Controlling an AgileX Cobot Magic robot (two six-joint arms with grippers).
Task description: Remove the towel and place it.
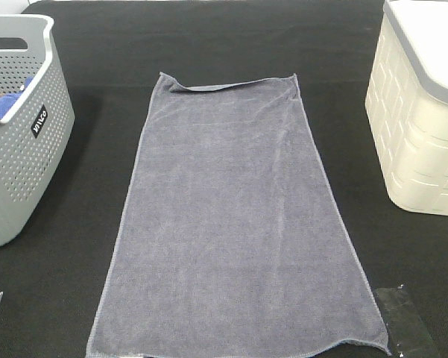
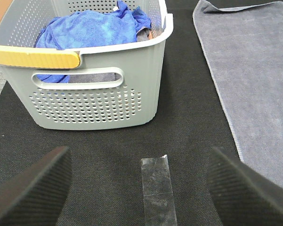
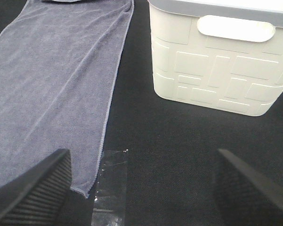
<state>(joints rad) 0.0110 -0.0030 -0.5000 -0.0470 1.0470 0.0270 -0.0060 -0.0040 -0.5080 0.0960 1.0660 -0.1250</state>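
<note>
The slate-grey towel [image 1: 231,224] lies spread flat and lengthwise on the black table, its far edge slightly folded over. It also shows in the left wrist view [image 2: 254,75] and the right wrist view [image 3: 52,89]. Neither arm appears in the exterior high view. My left gripper [image 2: 139,188] is open and empty, high over the table near a strip of clear tape [image 2: 156,188], apart from the towel. My right gripper [image 3: 141,188] is open and empty, with one finger [image 3: 33,188] over the towel's near corner.
A grey perforated basket [image 1: 30,142] stands at the left; it holds a bright blue cloth [image 2: 89,28]. A cream lidded bin [image 1: 417,127] stands at the right. Clear tape strips [image 1: 406,317] mark the table's front.
</note>
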